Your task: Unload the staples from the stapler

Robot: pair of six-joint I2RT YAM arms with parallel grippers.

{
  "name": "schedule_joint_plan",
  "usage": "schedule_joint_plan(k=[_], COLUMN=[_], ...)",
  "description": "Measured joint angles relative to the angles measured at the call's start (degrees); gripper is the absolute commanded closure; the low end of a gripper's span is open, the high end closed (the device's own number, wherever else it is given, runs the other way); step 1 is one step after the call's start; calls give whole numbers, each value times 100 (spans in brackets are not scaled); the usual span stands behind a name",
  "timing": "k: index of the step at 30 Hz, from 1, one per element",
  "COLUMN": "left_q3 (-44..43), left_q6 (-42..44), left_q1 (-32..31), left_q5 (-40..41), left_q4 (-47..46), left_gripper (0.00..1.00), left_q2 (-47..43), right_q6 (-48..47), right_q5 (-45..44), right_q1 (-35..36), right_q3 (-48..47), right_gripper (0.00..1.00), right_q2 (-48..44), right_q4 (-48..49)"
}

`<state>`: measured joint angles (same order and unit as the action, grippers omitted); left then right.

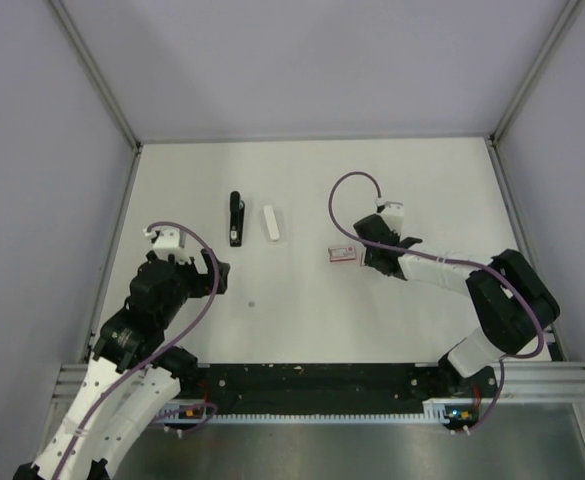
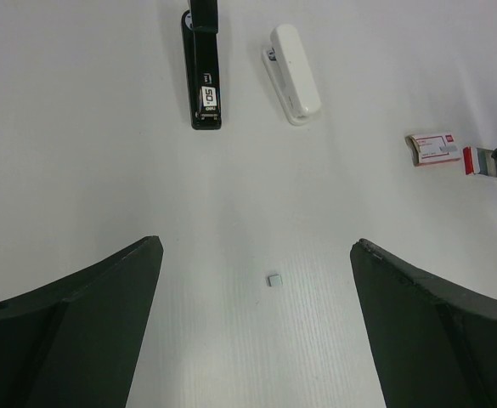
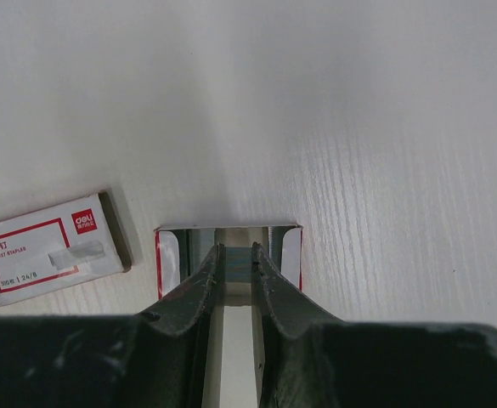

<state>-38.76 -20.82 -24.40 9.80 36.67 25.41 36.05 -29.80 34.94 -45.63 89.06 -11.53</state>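
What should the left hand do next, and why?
Probably lower the left gripper and pinch the loose staples: it is open, and the tiny silvery bit lies on the table between its fingers, apart from the stapler.

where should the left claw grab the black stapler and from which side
Grip the stapler across its narrow middle, coming straight down. It lies flat with both long sides free; the white block beside it sits apart, leaving room on that side. The left claw is open.
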Motion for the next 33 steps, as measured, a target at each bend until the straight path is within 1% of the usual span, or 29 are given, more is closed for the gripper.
schedule_joint_plan(k=[2,12,24,29,33], left_q3=[0,0,0,0,0], left_q6=[0,2,0,2,0], left_q1=[0,0,0,0,0], left_q5=[0,0,0,2,2], left_q4=[-2,-4,-4,-7,-7], left_gripper=[1,1,1,1,1], left_q2=[0,0,0,0,0], right_q6=[0,0,-35,-407,-916], right_q5=[2,9,44,485,957], right_q1=[0,0,0,28,203], right_q3=[0,0,0,0,-42], right_gripper=[90,77,71,64,62], right_q2=[9,11,7,-208,-446], right_q4=[0,-2,-11,101,376])
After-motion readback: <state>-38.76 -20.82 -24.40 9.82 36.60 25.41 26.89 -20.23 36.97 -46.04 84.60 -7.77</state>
